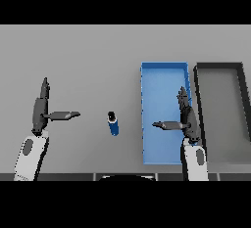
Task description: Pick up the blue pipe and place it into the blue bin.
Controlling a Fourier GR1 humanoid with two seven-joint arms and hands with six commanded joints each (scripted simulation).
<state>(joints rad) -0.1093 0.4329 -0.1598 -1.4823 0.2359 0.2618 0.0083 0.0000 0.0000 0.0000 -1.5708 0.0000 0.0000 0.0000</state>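
The short blue plastic pipe [113, 124] is on the grey counter [88, 56] between both hands, well apart from their straight, spread fingers [44, 92].

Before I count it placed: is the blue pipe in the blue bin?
Out. The blue pipe is on the grey table, left of the blue bin, neither hand holding it.

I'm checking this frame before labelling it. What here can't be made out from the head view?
- Blue bin: its lower right part is covered by the right hand and forearm.
- Black bin: the near left corner is hidden behind the same arm; whether anything lies in it is unclear.
- Blue pipe: too small to tell whether it stands or lies, or what its dark top end is.
- Left hand: its palm side is not shown.
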